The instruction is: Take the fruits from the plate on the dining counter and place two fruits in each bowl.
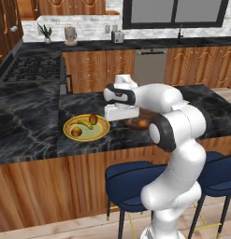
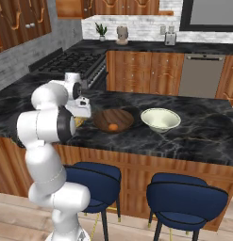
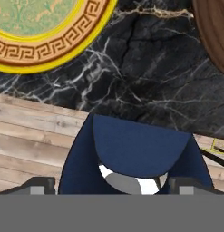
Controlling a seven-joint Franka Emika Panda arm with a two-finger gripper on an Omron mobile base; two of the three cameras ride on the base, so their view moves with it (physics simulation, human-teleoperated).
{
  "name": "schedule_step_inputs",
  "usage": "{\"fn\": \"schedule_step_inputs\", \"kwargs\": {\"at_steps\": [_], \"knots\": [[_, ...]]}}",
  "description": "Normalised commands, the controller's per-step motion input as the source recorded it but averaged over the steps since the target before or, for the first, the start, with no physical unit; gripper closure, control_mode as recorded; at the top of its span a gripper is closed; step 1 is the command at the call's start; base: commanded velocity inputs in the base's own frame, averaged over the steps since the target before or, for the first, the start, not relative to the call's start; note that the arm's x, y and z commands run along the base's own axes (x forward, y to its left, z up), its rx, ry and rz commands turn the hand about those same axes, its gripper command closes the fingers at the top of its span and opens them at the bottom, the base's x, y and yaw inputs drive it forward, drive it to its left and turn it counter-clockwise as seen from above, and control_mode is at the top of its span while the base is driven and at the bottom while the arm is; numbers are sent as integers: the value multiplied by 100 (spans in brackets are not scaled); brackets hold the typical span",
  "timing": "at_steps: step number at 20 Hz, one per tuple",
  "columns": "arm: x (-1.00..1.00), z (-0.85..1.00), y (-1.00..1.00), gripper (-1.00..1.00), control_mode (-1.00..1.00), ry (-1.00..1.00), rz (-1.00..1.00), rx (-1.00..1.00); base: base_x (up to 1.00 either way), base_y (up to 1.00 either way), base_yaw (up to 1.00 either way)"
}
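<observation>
The yellow-rimmed plate lies on the dining counter and holds a banana, a reddish apple and a brownish-orange round fruit. Right of it, the dark wood bowl holds an orange fruit. The cream bowl stands further right with no fruit showing in it. My gripper hangs over the marble between plate and wood bowl, pointing down. In the hand view my gripper is open, with nothing between its fingertips; the plate rim is at top left and the wood bowl's edge at top right.
Two blue stools stand in front of the counter, one directly below the hand. A stove sits at the back left. The wall counter runs behind with a plant, a jar and a toaster.
</observation>
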Motion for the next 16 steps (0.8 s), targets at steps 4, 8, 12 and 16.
{"fn": "schedule_step_inputs", "kwargs": {"at_steps": [4,8,12,16], "knots": [[-9,20,100,-100,-100,0,2,0,0,0,0],[14,0,98,-100,-100,0,0,0,0,0,0],[31,-8,46,-100,-100,-14,0,6,0,0,0],[0,-20,32,-100,-100,-21,3,16,0,0,0]]}}
